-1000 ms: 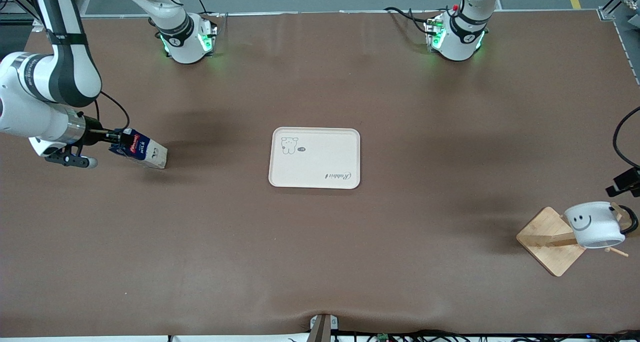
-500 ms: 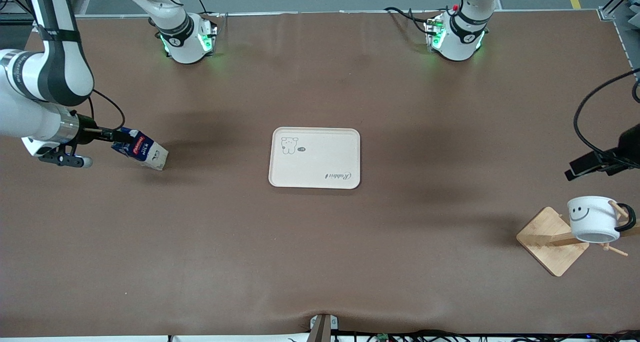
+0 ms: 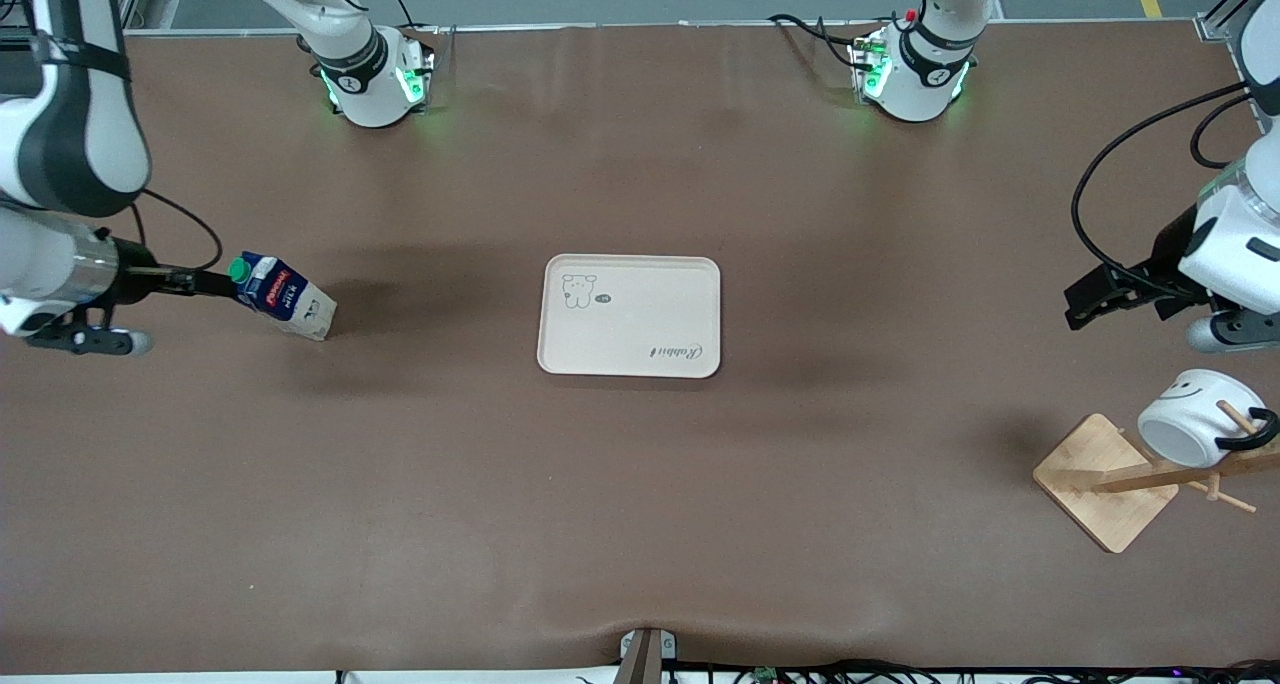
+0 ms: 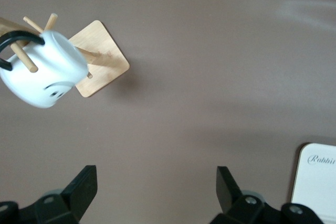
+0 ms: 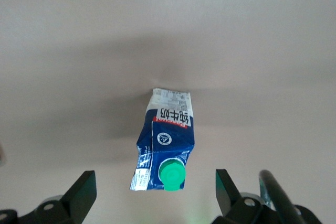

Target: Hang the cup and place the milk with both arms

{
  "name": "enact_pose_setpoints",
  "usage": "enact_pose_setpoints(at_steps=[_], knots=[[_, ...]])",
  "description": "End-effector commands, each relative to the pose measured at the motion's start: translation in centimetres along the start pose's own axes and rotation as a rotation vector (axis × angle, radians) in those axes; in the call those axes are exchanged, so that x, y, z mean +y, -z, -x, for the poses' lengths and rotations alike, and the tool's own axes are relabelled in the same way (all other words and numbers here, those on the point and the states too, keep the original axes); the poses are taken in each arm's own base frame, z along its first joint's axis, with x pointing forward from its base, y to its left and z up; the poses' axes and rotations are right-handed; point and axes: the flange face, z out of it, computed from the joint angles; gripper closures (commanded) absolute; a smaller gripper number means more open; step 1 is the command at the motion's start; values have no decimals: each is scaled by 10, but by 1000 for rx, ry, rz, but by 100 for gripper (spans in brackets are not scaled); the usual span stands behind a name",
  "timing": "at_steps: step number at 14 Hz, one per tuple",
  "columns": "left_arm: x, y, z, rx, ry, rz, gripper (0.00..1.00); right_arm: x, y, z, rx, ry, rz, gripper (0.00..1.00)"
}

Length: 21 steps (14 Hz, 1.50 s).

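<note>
The milk (image 3: 285, 304), a dark-blue carton with a green cap (image 3: 238, 267), stands upright on the table near the right arm's end, cap toward my right gripper (image 3: 216, 284). That gripper is open just short of the cap and touches nothing. In the right wrist view the milk (image 5: 165, 140) stands ahead of the open right gripper (image 5: 156, 195). The cup (image 3: 1190, 429) hangs tilted by its black handle on a peg of the wooden rack (image 3: 1100, 479). My left gripper (image 3: 1087, 306) is open and empty, up above the table beside the rack. The left wrist view shows the cup (image 4: 44, 72) and the open left gripper (image 4: 156, 192).
A cream tray (image 3: 630, 316) with a rabbit drawing lies in the middle of the table; its corner shows in the left wrist view (image 4: 317, 182). The rack's square base (image 4: 100, 59) stands near the table's edge at the left arm's end. Brown mat covers the table.
My right gripper let go of the milk's top and drew back toward the right arm's end. My left gripper rose away from the rack. The cup has tipped on its peg.
</note>
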Motion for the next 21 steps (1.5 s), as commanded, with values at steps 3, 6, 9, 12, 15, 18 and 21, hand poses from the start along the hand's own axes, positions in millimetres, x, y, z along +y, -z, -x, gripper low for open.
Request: enact_pose_setpoints(at_steps=[3,6,9,12,15,18,21], knots=[[11,30,9,10,-19,-23,0,10,125,-8,88,-12,38,0],[24,35,14,17,-65,-16,0,-5,162,14,158,-1,34,0],[38,48,23,35,-85,-10,0,-1,167,48,141,-6,-2,0],[52,52,36,42,-75,-52,0,-2,159,95,187,-5,-7,0],[46,54,49,19,-41,-16,0,-1,153,108,219,-13,-12,0],[48,52,70,3,-40,-32,0,10,162,101,241,-29,-65,0],[44,49,90,-11,-38,-33,0,0,172,92,270,-12,-35,0]])
